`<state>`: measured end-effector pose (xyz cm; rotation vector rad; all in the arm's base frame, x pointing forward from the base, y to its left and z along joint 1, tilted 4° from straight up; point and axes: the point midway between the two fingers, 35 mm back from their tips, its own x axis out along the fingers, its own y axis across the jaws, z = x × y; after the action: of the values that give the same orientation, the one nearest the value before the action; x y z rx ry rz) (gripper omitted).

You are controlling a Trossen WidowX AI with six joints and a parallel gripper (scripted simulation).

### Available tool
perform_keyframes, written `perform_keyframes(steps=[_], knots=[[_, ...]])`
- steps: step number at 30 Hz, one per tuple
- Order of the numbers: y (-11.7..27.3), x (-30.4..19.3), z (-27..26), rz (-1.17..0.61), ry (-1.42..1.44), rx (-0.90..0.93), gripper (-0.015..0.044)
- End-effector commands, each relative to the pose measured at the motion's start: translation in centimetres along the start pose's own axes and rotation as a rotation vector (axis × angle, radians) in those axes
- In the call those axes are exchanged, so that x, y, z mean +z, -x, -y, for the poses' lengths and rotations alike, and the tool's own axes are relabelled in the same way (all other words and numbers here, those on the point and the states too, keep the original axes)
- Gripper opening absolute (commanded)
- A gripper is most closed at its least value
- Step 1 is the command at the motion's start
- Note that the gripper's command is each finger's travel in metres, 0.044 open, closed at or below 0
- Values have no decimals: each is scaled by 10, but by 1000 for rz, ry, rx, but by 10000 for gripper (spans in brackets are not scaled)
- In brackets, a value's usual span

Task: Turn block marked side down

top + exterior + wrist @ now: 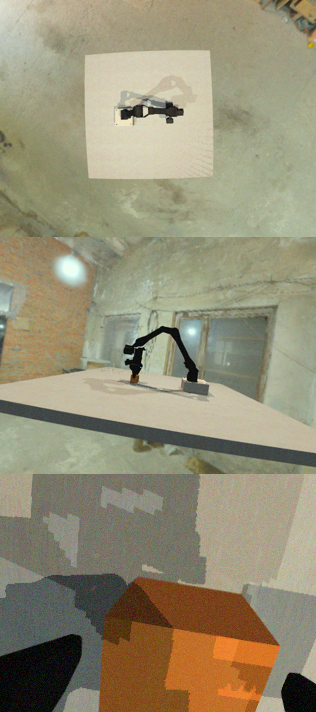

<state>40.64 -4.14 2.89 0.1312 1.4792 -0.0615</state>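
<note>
The orange block (131, 380) (200, 609) rests on the table (127, 153) (153, 410). The wrist view shows a broad bright orange face in patchy shadow and darker brown sides; I cannot make out a mark on any of them. In the top view the arm hides the block. My gripper (134, 377) (183, 665) points down over the block and is open. In the wrist view one finger stands on each side of the block, with a wider gap at the left finger than at the right one. The lowest parts of the block are cut off there.
The arm's pale base box (124, 122) (195, 388) stands on the table, left of the gripper in the top view. The arm arches high from it to the block. Shadows of the arm lie across the table around the block.
</note>
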Motion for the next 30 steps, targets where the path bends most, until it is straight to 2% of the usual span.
perform_keyframes(steps=[1,4,24,28,30], knots=[[-2,-1,-1,-3,-3,3,335],[-2,-1,-1,-3,-3,3,256],[-2,-1,-1,-3,-3,3,123],[17,-1,0,-3,-3,3,18],[27,-1,0,-3,-3,3,0]])
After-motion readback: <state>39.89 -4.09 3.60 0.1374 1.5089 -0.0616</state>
